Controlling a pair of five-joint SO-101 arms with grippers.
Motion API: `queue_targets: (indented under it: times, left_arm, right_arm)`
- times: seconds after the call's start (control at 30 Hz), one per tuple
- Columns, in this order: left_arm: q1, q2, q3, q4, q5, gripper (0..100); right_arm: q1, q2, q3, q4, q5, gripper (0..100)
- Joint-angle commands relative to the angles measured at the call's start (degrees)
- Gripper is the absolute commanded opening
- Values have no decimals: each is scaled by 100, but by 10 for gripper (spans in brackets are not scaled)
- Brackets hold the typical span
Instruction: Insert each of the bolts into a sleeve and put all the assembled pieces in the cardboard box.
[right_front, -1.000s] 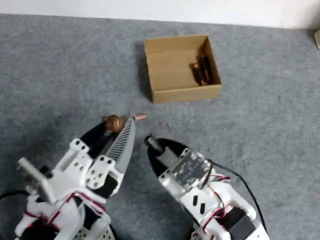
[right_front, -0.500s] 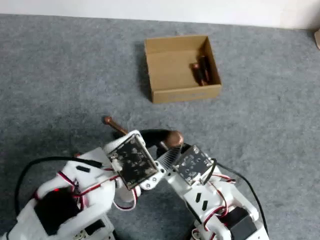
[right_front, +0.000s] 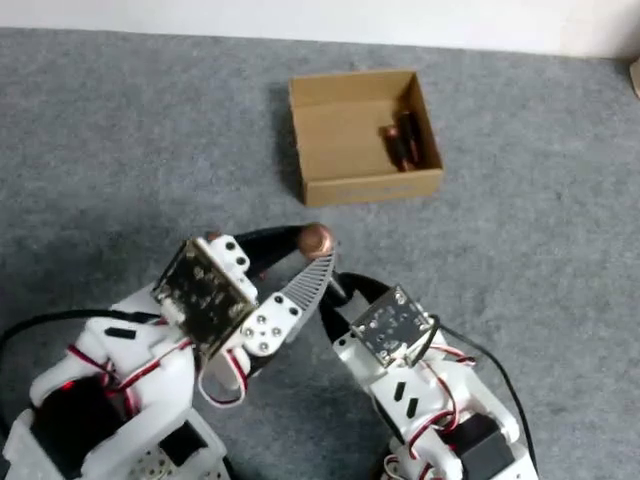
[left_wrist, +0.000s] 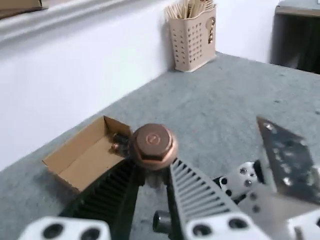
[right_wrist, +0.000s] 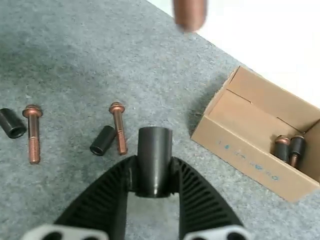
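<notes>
The left hand (left_wrist: 154, 167) is closed on a copper bolt (left_wrist: 153, 143), pinched just under its head. The head faces back at the wrist and hides the shank, so the bolt's exact line cannot be told. It hangs above the table (right_front: 120, 150), nearer than the cardboard box (right_front: 370, 187).

The right hand (right_wrist: 154, 172) grips a black sleeve (right_wrist: 154, 150), whose long axis runs along the fingers and points toward the far side.

Both parts look rigid, smooth and light. Smooth metal probably slips, so a firm hold on the shank or mid-barrel suits best.

Two finished pieces (right_front: 402, 140) lie in the box.
</notes>
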Motion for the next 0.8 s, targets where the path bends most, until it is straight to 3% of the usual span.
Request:
queue_targets:
  times: [0.0,0.37,0.77]
  left_arm:
    - [-75,-13,84,-290,44,5]
    - [-57,-13,277,-607,62,5]
    - [-92,-13,541,-642,62,5]
  right_arm:
    - [66,-295,-242,-444,-580,5]
    - [57,-295,-593,-549,-809,5]
    - [66,-295,-734,-444,-554,5]
